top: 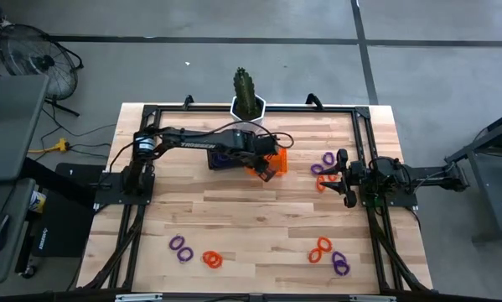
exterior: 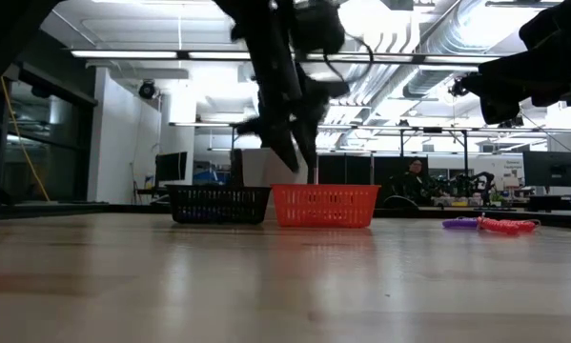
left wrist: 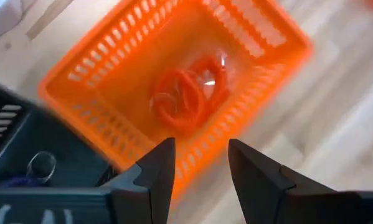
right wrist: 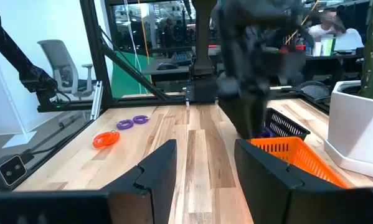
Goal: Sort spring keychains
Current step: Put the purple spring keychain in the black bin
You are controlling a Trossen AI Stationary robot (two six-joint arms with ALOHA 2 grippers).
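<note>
Left gripper [left wrist: 197, 163], jaws parted and empty, hangs above the orange mesh basket [left wrist: 93, 118] with orange spring keychains [left wrist: 185, 94] directly beneath; retract vertically clear of the rim before traversing to loose keychains on the worktop [top: 259, 226], while right gripper [right wrist: 200, 163] waits open.

We count two mesh baskets on the worktop [top: 259, 218]: one black basket [exterior: 218, 204] and one orange basket [exterior: 325, 205]. Loose on the wood we make out roughly six purple spring keychains [top: 181, 247] and about six orange spring keychains [top: 212, 259], lying in four clusters; overlapping coils make the exact number hard to tell. Inside the orange basket lie about two more orange coils [left wrist: 186, 96]. There are two arms, each ending in one claw: the left claw [left wrist: 198, 165] and the right claw [right wrist: 202, 165]. One potted plant [top: 247, 92] stands at the far edge.
</note>
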